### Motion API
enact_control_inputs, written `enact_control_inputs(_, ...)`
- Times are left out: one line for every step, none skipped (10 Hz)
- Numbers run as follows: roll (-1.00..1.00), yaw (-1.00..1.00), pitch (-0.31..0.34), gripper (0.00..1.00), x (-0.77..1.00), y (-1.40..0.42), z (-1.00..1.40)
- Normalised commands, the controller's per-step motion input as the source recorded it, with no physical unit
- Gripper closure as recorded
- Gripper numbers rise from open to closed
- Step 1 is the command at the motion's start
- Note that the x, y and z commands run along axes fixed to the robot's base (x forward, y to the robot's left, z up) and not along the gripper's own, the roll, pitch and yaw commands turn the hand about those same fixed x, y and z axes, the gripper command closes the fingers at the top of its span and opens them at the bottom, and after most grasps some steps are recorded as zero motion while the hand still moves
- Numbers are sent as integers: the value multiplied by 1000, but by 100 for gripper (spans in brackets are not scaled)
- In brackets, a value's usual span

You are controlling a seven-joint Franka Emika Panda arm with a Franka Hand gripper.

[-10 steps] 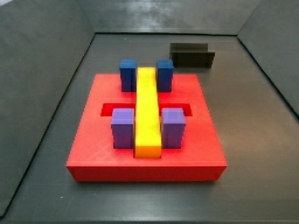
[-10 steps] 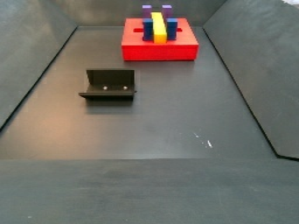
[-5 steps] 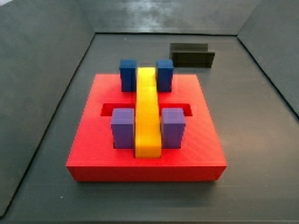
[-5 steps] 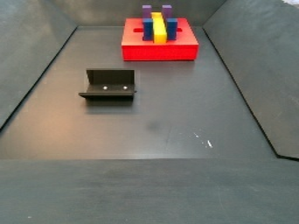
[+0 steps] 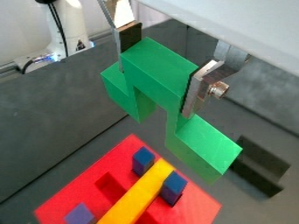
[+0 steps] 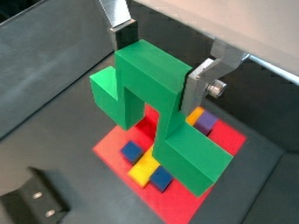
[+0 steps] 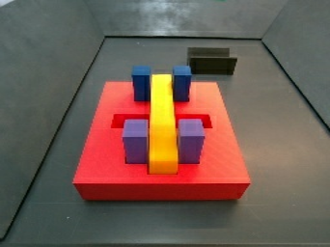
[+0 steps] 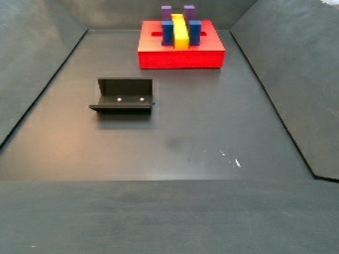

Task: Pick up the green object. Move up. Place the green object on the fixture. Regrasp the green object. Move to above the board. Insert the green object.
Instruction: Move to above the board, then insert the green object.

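The hand [image 5: 162,63] is closed on the green object [image 5: 158,87], its two flat silver fingers [image 5: 200,85] pressed against opposite faces of the block's upper part; in both wrist views the block hangs between them, with its stepped arms reaching down toward the board [image 5: 87,197]. The hand [image 6: 163,54] and the green object [image 6: 152,105] sit high above the board [image 6: 222,140], well clear of it, and only a sliver of the object appears in the side views, at the top edge of one.

The board [image 7: 161,145] lies flat on the dark table [image 8: 185,129]. A long yellow bar [image 7: 161,116] runs along its middle, crossing the rectangular recess [image 7: 123,122]. Two blue blocks [image 7: 141,82] flank the bar at the board's end nearer the fixture, and two purple blocks [image 7: 135,141] flank it at the opposite end.

The fixture [image 8: 123,96] stands on the table well apart from the board [image 8: 181,48], with its raised back wall upright and nothing in it. In a side view the fixture [image 7: 213,61] is beyond the board's blue-block end, and in a wrist view it [image 6: 35,203] shows just past the board's edge.
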Motion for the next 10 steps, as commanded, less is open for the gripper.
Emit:
enact_control_inputs(-366,-9,-17,100,-56,33,2)
enact_control_inputs(-232,-6,-23,100,-45,20,3)
enact_control_inputs(0,0,0,100,0,37,0)
enact_control_inputs(0,0,0,100,0,103,0)
enact_control_inputs(-31,0,0,100,86,0,0)
enact_control_inputs(-471,-14,-120,100,0,74,-34)
enact_control_inputs(-500,0,-154,100,0,31,0)
enact_control_inputs(-500,83,-139,100,69,0,0)
enact_control_inputs(-469,111,-147,100,54,-80,-54)
enact_control_inputs(-401,109,-141,100,14,-134,-197)
